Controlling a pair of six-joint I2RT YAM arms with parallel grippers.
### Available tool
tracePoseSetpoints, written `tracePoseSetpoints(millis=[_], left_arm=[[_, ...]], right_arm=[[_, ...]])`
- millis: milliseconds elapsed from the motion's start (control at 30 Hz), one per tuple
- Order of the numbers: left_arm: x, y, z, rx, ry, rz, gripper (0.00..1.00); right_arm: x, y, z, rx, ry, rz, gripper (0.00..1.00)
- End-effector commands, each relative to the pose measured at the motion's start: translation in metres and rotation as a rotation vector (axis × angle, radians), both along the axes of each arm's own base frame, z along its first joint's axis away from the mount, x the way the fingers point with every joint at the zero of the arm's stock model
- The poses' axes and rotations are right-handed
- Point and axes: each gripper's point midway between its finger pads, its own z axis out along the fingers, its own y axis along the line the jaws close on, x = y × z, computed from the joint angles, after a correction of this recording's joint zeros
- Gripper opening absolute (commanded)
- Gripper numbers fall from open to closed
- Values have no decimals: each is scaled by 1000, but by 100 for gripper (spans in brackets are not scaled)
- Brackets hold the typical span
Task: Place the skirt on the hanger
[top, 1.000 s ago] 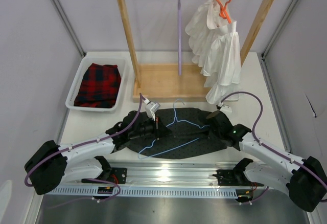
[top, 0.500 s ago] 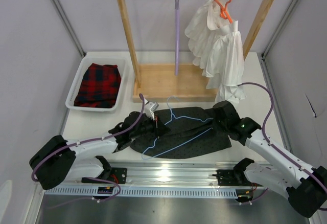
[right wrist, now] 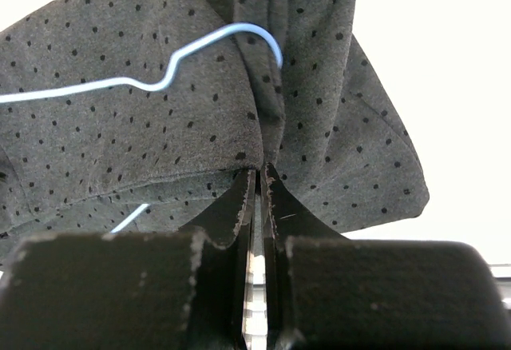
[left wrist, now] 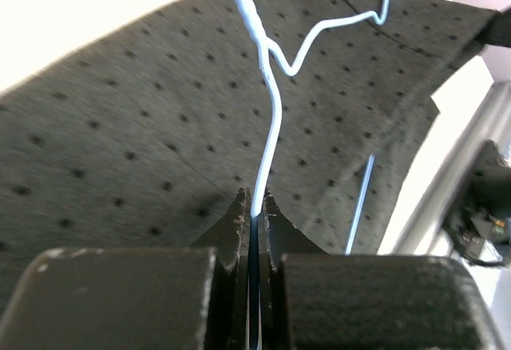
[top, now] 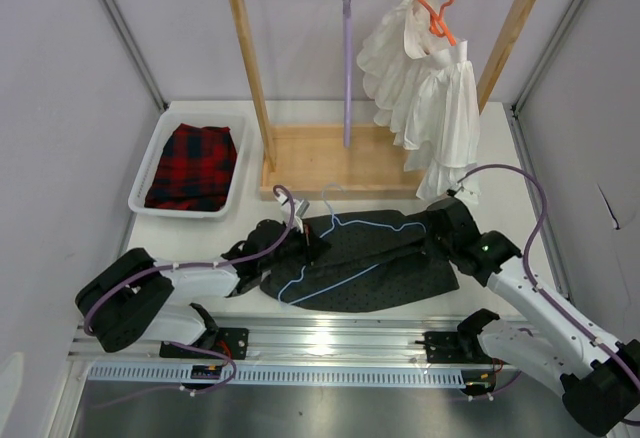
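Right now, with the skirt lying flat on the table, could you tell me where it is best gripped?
Pinch the folded edge at the right end of the skirt, coming in low from the right: fabric bunches up there, offering a lip, while the rest lies flat. The right gripper is shut on that fold.

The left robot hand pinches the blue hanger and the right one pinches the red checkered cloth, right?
Not quite: the right gripper pinches the dark dotted skirt, as the right wrist view shows. The left gripper does pinch the blue hanger.
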Motion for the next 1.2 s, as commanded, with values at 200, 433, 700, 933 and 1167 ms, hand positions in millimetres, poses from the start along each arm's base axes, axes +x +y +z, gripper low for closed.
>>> tracePoseSetpoints(millis=[200,433,700,933,1167], left_arm=[[46,11,18,73,-218,134,0],[47,21,5,119,-282,149,0],[47,15,11,171,-402,148,0],[34,1,4,149,-422,87,0],[35,-1,-3,158,-419,93,0]], right_arm=[[6,-8,19,25,-24,-37,0],[8,-11,32,58,-50,-51,0],[11,-8,39,85,-55,-52,1],[6,-8,32,97,-37,-51,3],[-2,-2,35,140,-55,-42,43]])
